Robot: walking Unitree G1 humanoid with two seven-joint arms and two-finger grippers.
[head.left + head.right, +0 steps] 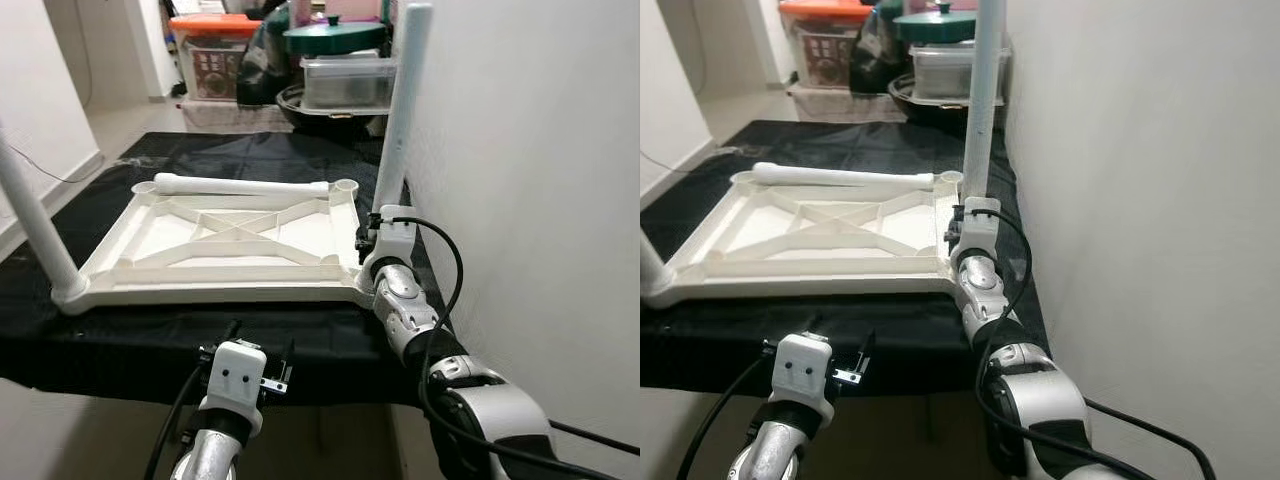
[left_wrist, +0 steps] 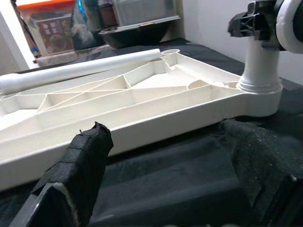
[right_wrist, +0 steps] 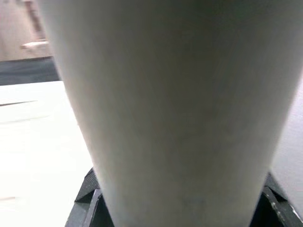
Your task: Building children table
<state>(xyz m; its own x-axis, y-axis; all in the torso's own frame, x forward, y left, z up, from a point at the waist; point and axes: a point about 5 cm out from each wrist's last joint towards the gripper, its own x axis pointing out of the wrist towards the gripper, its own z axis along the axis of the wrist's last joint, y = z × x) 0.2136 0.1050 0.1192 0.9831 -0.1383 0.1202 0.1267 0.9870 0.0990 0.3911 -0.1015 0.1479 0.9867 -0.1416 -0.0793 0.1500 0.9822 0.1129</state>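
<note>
Setting: a home, likely a living or storage corner. Plain white wall (image 1: pixel 520 180) along the right side, pale tiled floor (image 1: pixel 130 125) beyond. Worktop covered with black cloth (image 1: pixel 250 150). Past its far edge, household clutter stacked together: clear storage box with orange lid (image 1: pixel 212 50), green pot lid (image 1: pixel 335 35) on a lidded clear container (image 1: pixel 348 82), dark bowl (image 1: pixel 305 105) underneath. A thin cable (image 1: pixel 60 175) trails along the left wall.
</note>
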